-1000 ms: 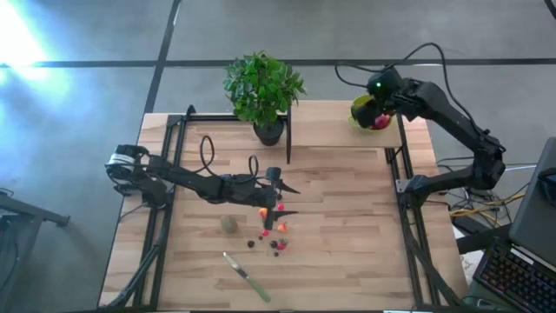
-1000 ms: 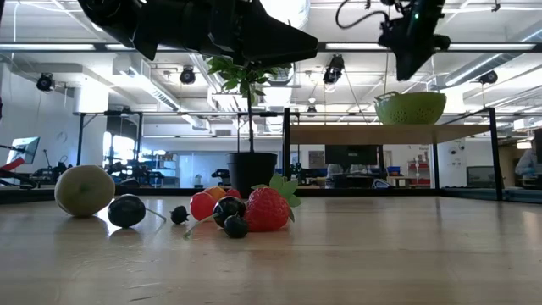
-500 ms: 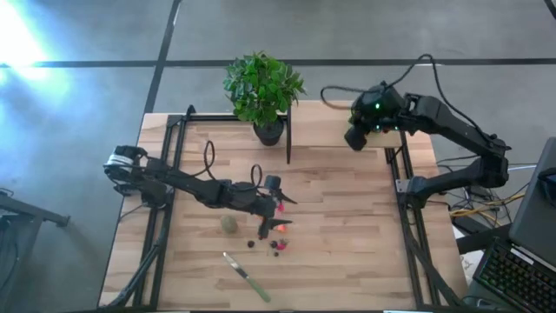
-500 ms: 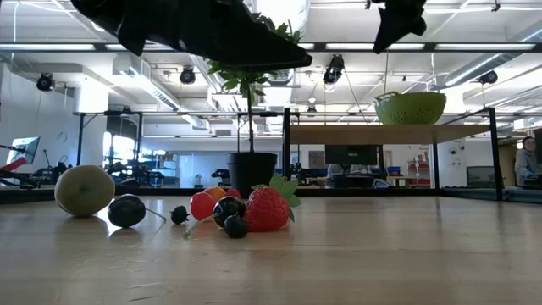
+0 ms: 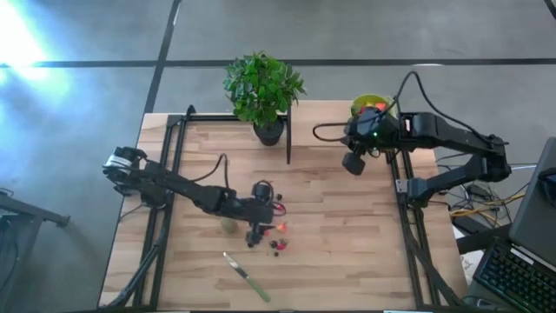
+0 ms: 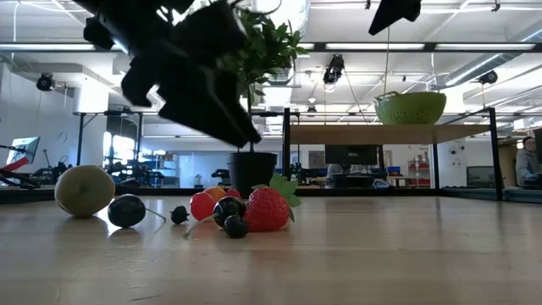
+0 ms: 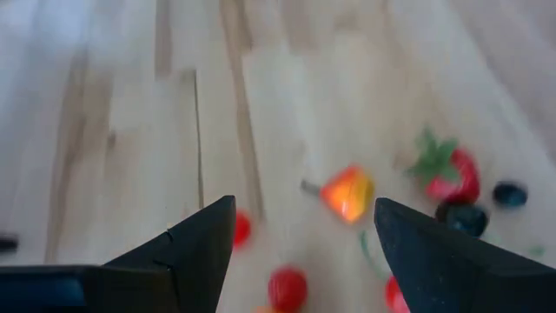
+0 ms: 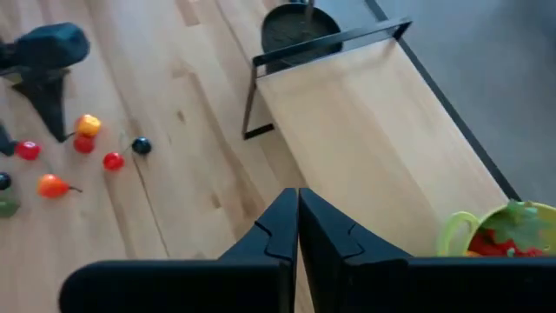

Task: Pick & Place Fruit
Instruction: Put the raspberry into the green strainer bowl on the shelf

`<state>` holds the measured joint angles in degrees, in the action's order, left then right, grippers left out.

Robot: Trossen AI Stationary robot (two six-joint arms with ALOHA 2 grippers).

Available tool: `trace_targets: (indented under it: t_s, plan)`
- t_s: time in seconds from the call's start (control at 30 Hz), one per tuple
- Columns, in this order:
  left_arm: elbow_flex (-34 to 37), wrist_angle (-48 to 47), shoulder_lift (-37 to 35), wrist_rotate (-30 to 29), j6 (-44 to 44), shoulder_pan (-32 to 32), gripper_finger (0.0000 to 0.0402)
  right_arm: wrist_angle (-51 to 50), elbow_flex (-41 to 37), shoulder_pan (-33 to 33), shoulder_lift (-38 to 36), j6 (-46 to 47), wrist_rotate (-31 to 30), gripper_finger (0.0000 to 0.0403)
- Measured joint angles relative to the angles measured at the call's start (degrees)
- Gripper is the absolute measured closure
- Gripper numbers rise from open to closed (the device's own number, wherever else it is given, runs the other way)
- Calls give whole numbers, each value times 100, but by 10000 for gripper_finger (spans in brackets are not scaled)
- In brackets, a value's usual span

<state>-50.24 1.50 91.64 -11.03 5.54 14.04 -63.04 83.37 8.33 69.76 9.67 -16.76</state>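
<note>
Small toy fruits lie in a cluster on the wooden table: a strawberry (image 6: 267, 209), an orange fruit (image 7: 347, 193), red berries (image 7: 287, 287) and dark berries (image 6: 127, 211). A dull-green ball (image 6: 85, 190) rests to their left. My left gripper (image 7: 304, 204) hangs open just above the cluster, slanting down, with the orange fruit and red berries showing between its fingers; it touches nothing. My right gripper (image 8: 294, 196) is shut and empty, high over the table (image 5: 352, 165), a little way from the lime-green bowl (image 8: 499, 230), which holds red fruit.
The bowl (image 5: 369, 106) stands on a raised wooden shelf (image 8: 365, 113) at the far right. A potted plant (image 5: 263, 87) stands at the far middle. A green-handled knife (image 5: 246, 276) lies near the front edge. Bare wood lies to the right of the fruits.
My right gripper has swung away from above the bowl, toward the table's near edge and a little to the left. My left gripper has tipped its fingers downward and sunk toward the fruit cluster, shifting toward the near edge. The fruits have not moved.
</note>
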Motion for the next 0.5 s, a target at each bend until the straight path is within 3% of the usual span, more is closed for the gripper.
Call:
trace_targets:
  t_s: [0.2, 0.5]
  plan:
    - [-9, -551, 0, -104, -466, -7, 122, 12, -9, -20, 2, 66, -177, 394]
    - [-11, -569, 145, -100, -476, -134, 122, 86, -15, -21, 17, 25, -187, 394]
